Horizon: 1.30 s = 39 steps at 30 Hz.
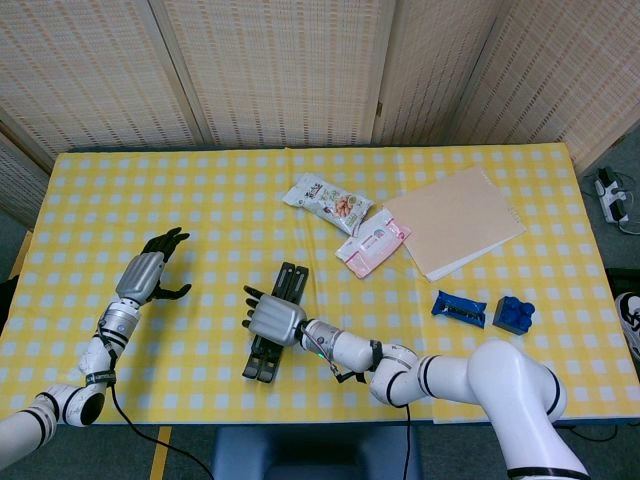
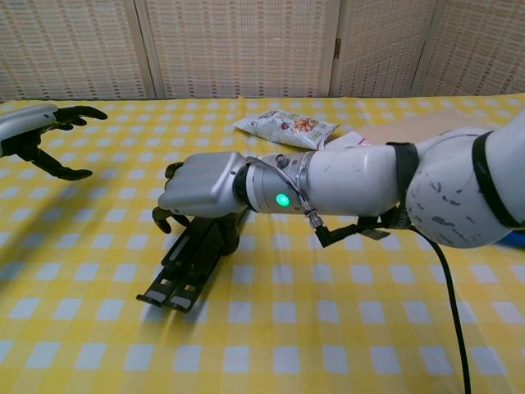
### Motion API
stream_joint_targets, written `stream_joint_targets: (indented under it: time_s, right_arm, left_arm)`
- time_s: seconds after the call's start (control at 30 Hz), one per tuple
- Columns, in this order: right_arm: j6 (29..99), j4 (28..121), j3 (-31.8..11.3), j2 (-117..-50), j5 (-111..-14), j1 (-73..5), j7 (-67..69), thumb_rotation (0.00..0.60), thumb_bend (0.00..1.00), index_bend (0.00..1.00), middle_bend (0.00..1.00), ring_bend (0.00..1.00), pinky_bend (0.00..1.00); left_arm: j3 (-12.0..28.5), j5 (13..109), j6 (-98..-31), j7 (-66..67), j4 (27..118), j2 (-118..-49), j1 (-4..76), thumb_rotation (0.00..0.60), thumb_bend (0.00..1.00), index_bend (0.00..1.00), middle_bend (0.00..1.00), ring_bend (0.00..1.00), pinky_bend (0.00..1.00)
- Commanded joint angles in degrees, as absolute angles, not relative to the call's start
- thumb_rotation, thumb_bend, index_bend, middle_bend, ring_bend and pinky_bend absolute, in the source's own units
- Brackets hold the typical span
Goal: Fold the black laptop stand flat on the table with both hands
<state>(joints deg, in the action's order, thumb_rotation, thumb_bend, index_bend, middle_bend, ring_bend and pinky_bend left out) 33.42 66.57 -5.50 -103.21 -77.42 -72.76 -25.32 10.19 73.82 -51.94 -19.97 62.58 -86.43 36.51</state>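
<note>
From where I sit, the black laptop stand (image 1: 275, 324) lies near the front edge of the table (image 1: 200, 200), a little left of centre, with its two legs drawn together side by side into one narrow strip, so I judge the fold mostly done. My right hand (image 1: 272, 320) rests on top of the stand with its fingers reaching across the middle; in the chest view the hand (image 2: 203, 186) covers the far end and the fingers look wrapped around the bars, so I read it as grasping the stand. What I cannot tell is whether the legs are pressed fully flat under the palm, so a last press and a release seem left. My left hand (image 1: 150, 273) hovers well apart to the left, fingers spread and holding nothing, so the two-handed part of the job is not in evidence. As for writing, the snack bag (image 1: 325, 200) and the pink packet (image 1: 372, 243) beyond the stand both carry print, but it is too small for me to read.
</note>
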Motion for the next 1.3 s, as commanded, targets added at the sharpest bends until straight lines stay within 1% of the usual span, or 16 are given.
stream_joint_targets:
  time_s: [0.03, 0.1, 0.2, 0.33, 0.37, 0.43, 0.5, 0.53, 0.57, 0.7, 0.8, 0.9, 1.0, 1.1, 1.13, 1.3]
  right_arm:
    - [34.25, 66.48, -5.23, -103.35, -78.35, -72.4, -24.97, 0.6, 0.22, 0.31, 0.41, 0.2, 0.0]
    - [35.21, 66.49, -5.15, -103.47, -79.11, -72.06, -24.62, 0.6, 0.22, 0.32, 0.43, 0.22, 0.0]
    - [36.59, 66.29, -4.94, -103.61, -80.14, -71.49, -24.33, 0.6, 0.22, 0.36, 0.49, 0.26, 0.0]
    - [37.37, 66.58, -4.57, -103.29, -80.8, -70.78, -24.25, 0.6, 0.22, 0.37, 0.49, 0.28, 0.0]
    - [37.43, 66.75, -4.4, -103.09, -80.95, -70.65, -24.46, 0.6, 0.22, 0.36, 0.47, 0.28, 0.0]
    - [37.56, 66.81, -3.85, -102.52, -81.28, -70.38, -26.24, 0.6, 0.22, 0.25, 0.33, 0.2, 0.0]
    - [37.53, 67.61, -3.77, -102.16, -80.28, -69.74, -28.09, 0.6, 0.22, 0.04, 0.09, 0.06, 0.0]
    - [37.55, 68.12, -3.82, -102.03, -79.59, -69.38, -28.82, 0.6, 0.22, 0.01, 0.04, 0.04, 0.0]
    - [37.65, 68.77, -3.92, -101.86, -78.87, -69.02, -29.58, 0.6, 0.22, 0.0, 0.01, 0.01, 0.0]
    - [41.3, 72.81, -4.76, -100.52, -77.08, -66.51, -31.14, 0.6, 0.22, 0.0, 0.0, 0.0, 0.0]
    - [46.85, 77.26, -5.71, -97.91, -75.89, -63.26, -32.48, 0.6, 0.22, 0.0, 0.0, 0.0, 0.0]
    - [53.16, 84.08, -6.11, -93.24, -74.03, -58.81, -34.69, 0.6, 0.22, 0.0, 0.0, 0.0, 0.0]
    - [57.32, 90.46, -5.9, -88.41, -71.75, -55.07, -36.33, 0.6, 0.22, 0.0, 0.0, 0.0, 0.0]
    - [60.86, 95.95, -4.97, -83.36, -70.73, -51.42, -36.42, 0.6, 0.22, 0.0, 0.0, 0.0, 0.0]
    - [63.11, 98.39, -4.32, -80.55, -70.34, -48.99, -35.28, 0.6, 0.22, 0.0, 0.0, 0.0, 0.0]
    - [68.72, 103.59, -1.09, -71.95, -72.53, -41.71, -29.33, 0.6, 0.22, 0.0, 0.0, 0.0, 0.0]
  left_arm:
    - [10.26, 73.82, -52.09, -20.0, 62.77, -86.35, 36.45, 0.6, 0.31, 0.13, 0.04, 0.0, 0.01]
    - [10.34, 73.88, -52.49, -19.93, 62.73, -86.48, 36.36, 0.6, 0.31, 0.13, 0.04, 0.0, 0.01]
    - [10.28, 74.05, -52.74, -19.87, 62.78, -86.54, 36.28, 0.6, 0.31, 0.13, 0.04, 0.0, 0.01]
    - [10.25, 74.09, -52.88, -19.72, 63.01, -86.48, 36.2, 0.6, 0.31, 0.13, 0.04, 0.0, 0.01]
    - [10.24, 74.08, -52.93, -19.68, 63.05, -86.49, 36.16, 0.6, 0.31, 0.13, 0.04, 0.0, 0.01]
    - [10.28, 74.04, -53.03, -19.57, 63.29, -86.41, 36.11, 0.6, 0.31, 0.13, 0.04, 0.0, 0.01]
    - [10.36, 73.96, -53.17, -19.33, 63.6, -86.28, 36.06, 0.6, 0.31, 0.13, 0.03, 0.0, 0.01]
    - [10.39, 73.91, -53.19, -19.19, 63.72, -86.23, 36.05, 0.6, 0.31, 0.13, 0.02, 0.0, 0.01]
    - [10.45, 73.84, -53.22, -19.06, 63.89, -86.14, 36.04, 0.6, 0.31, 0.13, 0.02, 0.0, 0.01]
    - [10.87, 73.58, -53.94, -18.42, 64.85, -85.56, 35.86, 0.6, 0.31, 0.13, 0.02, 0.0, 0.01]
    - [11.25, 73.23, -54.73, -17.51, 65.9, -84.59, 35.53, 0.6, 0.31, 0.13, 0.02, 0.0, 0.01]
    - [11.79, 72.45, -55.95, -16.02, 68.18, -82.66, 34.76, 0.6, 0.31, 0.13, 0.02, 0.0, 0.01]
    - [12.01, 72.19, -58.24, -13.27, 69.56, -81.13, 33.77, 0.6, 0.31, 0.13, 0.02, 0.0, 0.01]
    - [12.21, 72.25, -61.99, -10.27, 70.32, -80.73, 32.41, 0.6, 0.31, 0.13, 0.02, 0.0, 0.01]
    - [12.31, 72.15, -63.74, -9.38, 71.13, -80.3, 31.51, 0.6, 0.31, 0.14, 0.02, 0.0, 0.01]
    - [11.09, 72.14, -66.14, -6.98, 77.0, -76.33, 28.56, 0.6, 0.31, 0.14, 0.02, 0.0, 0.01]
